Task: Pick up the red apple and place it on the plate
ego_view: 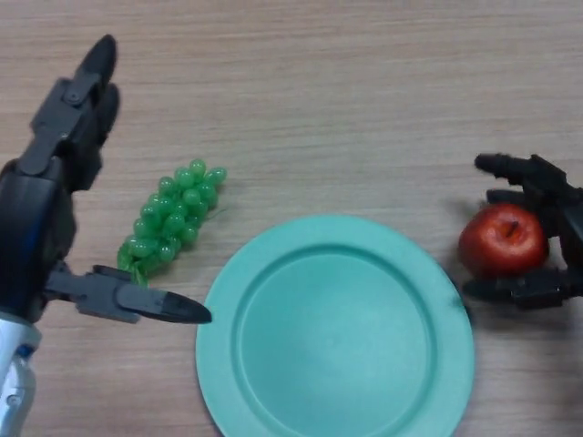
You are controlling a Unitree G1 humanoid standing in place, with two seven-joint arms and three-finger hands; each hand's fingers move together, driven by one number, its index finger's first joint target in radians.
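Note:
A red apple (502,239) rests on the wooden table just right of the teal plate (273,364). My right hand (554,214) comes in from the right edge and curls round the apple, with fingers behind it and the thumb in front of it. The plate holds nothing. On the left side my left hand (56,173) hovers open, its fingers pointing away and its thumb reaching toward the plate's left rim.
A bunch of green grapes (171,218) lies between my left hand and the plate, close to the plate's upper left rim. The wooden table (346,82) extends beyond it.

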